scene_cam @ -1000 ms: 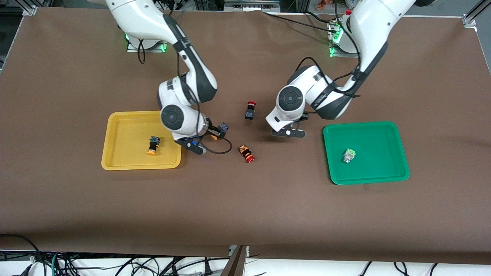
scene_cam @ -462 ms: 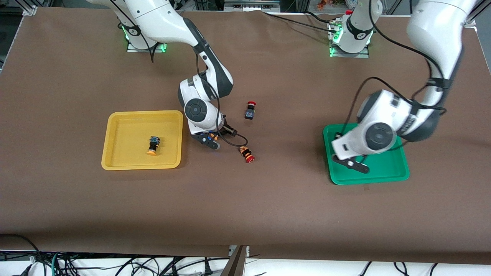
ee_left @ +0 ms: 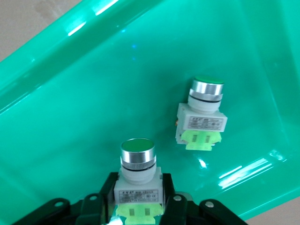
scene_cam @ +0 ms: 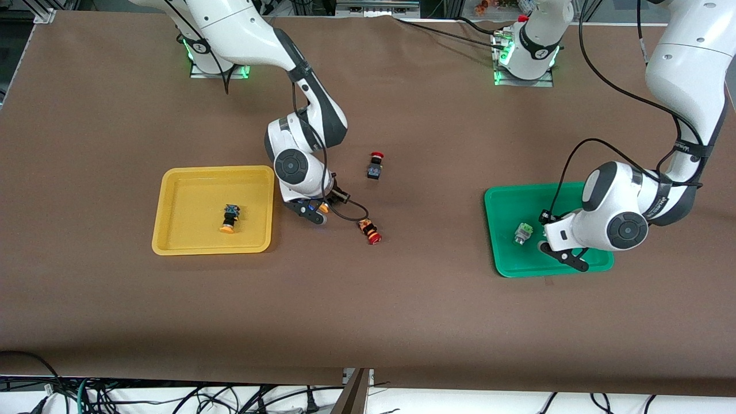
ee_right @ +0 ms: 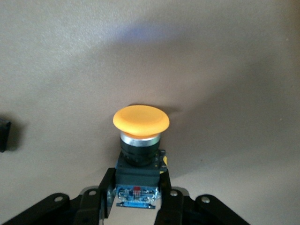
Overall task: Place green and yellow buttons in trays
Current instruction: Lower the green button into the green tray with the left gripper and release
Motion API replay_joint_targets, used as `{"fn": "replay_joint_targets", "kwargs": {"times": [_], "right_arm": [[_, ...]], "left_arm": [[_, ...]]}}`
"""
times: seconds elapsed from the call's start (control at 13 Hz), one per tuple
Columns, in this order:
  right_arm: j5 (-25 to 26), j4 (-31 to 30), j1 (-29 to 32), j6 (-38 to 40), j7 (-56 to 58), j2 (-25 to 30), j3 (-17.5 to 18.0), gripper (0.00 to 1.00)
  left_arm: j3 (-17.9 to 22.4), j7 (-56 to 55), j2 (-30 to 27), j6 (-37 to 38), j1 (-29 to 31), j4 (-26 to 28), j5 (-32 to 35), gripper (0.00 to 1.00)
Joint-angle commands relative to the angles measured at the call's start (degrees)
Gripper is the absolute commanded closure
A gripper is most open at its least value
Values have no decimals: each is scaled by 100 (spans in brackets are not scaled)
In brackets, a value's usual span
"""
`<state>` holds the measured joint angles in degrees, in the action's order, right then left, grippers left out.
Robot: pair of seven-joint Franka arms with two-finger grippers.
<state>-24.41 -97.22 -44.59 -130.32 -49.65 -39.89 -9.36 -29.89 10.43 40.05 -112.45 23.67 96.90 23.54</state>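
L gripper (scene_cam: pixel 566 257), clamped on a pale green push-button w/ white-grey body (ee_left: pixel 137 180), had swung over the shallow green plastic tray (scene_cam: pixel 598 265), beside the green button already inside (scene_cam: pixel 522 233); release looked next. R gripper (scene_cam: pixel 319 208) gripped an orange-capped dark-bodied button (ee_right: pixel 140 145) over bare table by the yellow plastic tray (scene_cam: pixel 172 248).

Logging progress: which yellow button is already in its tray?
The yellow button lying in the yellow tray; the other yellow button is gripped by the right claw, over bare table beside that tray.
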Motion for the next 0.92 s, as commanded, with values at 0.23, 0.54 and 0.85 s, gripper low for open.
{"fn": "replay_joint_targets", "kwargs": {"times": [0.23,0.54,0.85], "right_arm": [[42,80,11,1823,2147,604,-1303,87],[130,-139,20,1897,3514,500,-1929,82],[112,-306,125,1607,3962,280,-1921,71]], "left_arm": [[-587,-5,-1023,686,94,-353,28,0],[-773,-137,-1350,2505,94,-1995,-876,0],[-571,-137,-2069,2973,77,-2219,-1046,0]]}}
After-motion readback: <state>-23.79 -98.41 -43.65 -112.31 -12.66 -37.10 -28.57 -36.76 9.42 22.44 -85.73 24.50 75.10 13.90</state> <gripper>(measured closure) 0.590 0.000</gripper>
